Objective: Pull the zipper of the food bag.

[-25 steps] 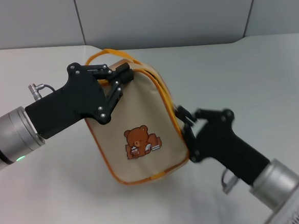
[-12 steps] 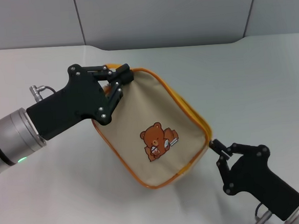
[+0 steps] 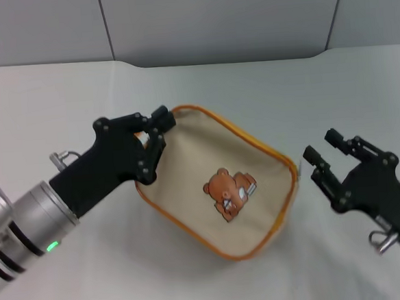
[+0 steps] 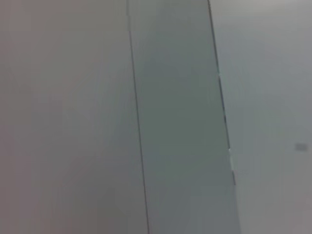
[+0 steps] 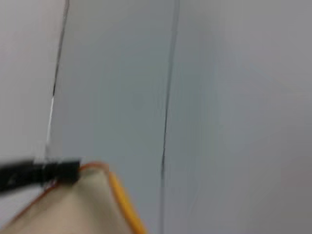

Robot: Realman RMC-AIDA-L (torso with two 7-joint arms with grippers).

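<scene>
Food bag (image 3: 216,183): beige woven cloth, matt, slightly creased; orange fabric piping along edges; brown bear patch (image 3: 229,192) flat on face. Left gripper (image 3: 159,129): black matt plastic links, small bright metal screws, clamped on bag corner. Right gripper (image 3: 328,148): same black matt plastic, fingers apart. Table (image 3: 46,106): smooth, matt, off-white. Wall panels (image 3: 218,18): grey, smooth, matt.

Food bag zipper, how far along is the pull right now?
Done: cannot confirm; the zipper pull is only just visible at the bag's right-hand corner. In hand: the left gripper is shut on the far corner of the food bag, which is held up at a tilt, bear face towards the head camera. The right gripper hangs open beside the bag, apart from it. Left: checking the zip.
</scene>
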